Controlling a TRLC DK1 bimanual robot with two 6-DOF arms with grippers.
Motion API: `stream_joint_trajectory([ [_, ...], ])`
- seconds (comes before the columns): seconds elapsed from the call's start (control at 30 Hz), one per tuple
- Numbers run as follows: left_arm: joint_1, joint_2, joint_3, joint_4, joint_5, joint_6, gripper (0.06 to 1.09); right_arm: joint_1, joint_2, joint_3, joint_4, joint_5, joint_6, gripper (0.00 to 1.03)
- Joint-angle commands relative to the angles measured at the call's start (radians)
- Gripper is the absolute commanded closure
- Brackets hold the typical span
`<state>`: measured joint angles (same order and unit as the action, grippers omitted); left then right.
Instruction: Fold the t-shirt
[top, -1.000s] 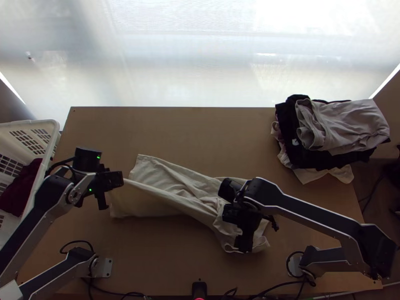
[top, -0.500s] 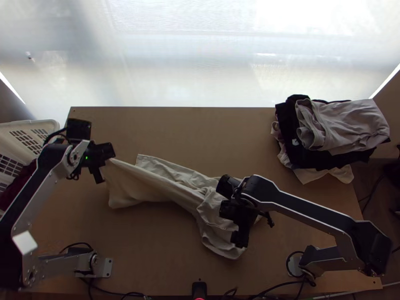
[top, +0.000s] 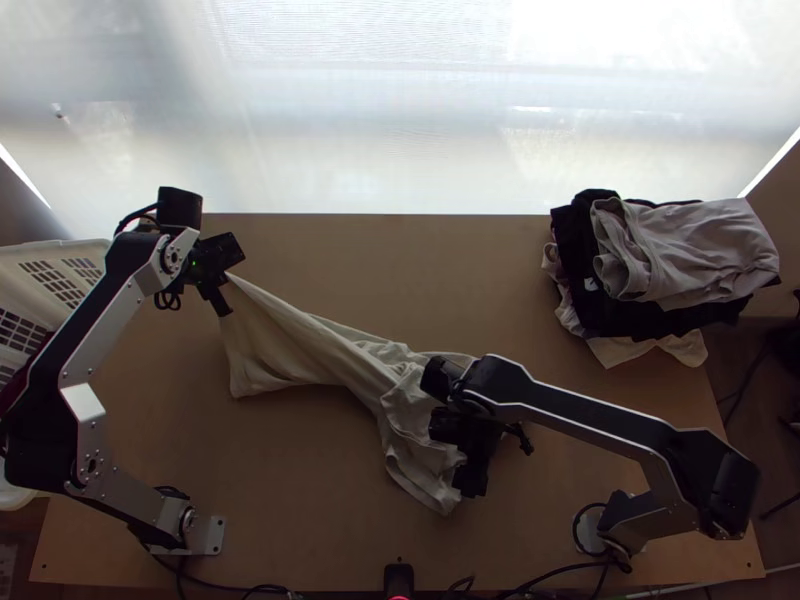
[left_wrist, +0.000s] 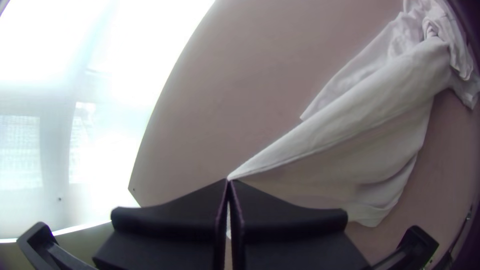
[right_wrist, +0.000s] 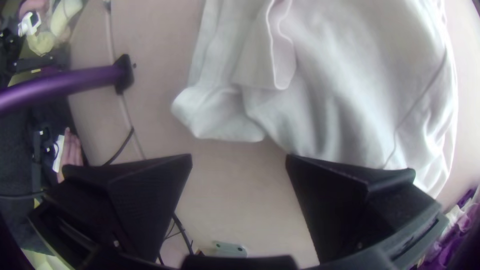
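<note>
T-shirt (top: 300, 345), pale: slantwise across the left and middle of the tabletop (top: 300, 520), its near-right end bunched in loose folds. Left gripper (top: 227, 277): over the far-left part of the tabletop, fingers pressed together on a corner of the cloth, which runs from them in a narrow point, then widens. Right gripper (top: 478, 452): at the bunched end, fingers wide apart, bare tabletop between their tips; contact with the cloth cannot be told. Clothes stack (top: 690, 245): far right. White basket (top: 55, 285): left side, dark red cloth (top: 18, 385) inside.
</note>
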<state>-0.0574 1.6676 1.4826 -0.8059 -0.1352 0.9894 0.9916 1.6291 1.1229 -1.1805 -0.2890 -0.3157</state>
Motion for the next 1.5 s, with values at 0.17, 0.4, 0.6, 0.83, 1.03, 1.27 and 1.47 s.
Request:
stream_joint_trajectory([
  [0.17, 0.004, -0.022, 0.042, -0.056, -0.003, -0.049, 1.05, -0.011, 0.058, 0.049, 0.120, 0.010, 0.027, 0.29],
  [0.4, 0.005, -0.143, -0.071, -0.082, -0.001, -0.043, 1.05, -0.093, 0.046, 0.129, 0.117, 0.059, 0.013, 0.29],
  [0.6, 0.005, -0.189, -0.142, -0.082, -0.001, -0.040, 1.05, -0.019, 0.117, 0.147, 0.130, 0.059, 0.033, 0.29],
  [0.83, 0.008, -0.203, -0.150, -0.081, -0.003, -0.037, 1.05, 0.050, 0.175, 0.227, 0.130, 0.057, 0.076, 0.29],
  [1.03, 0.021, -0.210, -0.151, -0.079, -0.003, -0.031, 1.05, 0.064, 0.209, 0.221, 0.179, 0.051, 0.079, 0.78],
  [1.27, 0.041, -0.224, -0.156, -0.079, -0.001, -0.014, 1.05, 0.045, 0.184, 0.199, 0.194, 0.051, 0.049, 1.00],
  [1.47, 0.044, -0.273, -0.209, -0.076, -0.001, -0.005, 1.05, -0.133, 0.075, 0.321, 0.157, 0.053, 0.032, 1.00],
])
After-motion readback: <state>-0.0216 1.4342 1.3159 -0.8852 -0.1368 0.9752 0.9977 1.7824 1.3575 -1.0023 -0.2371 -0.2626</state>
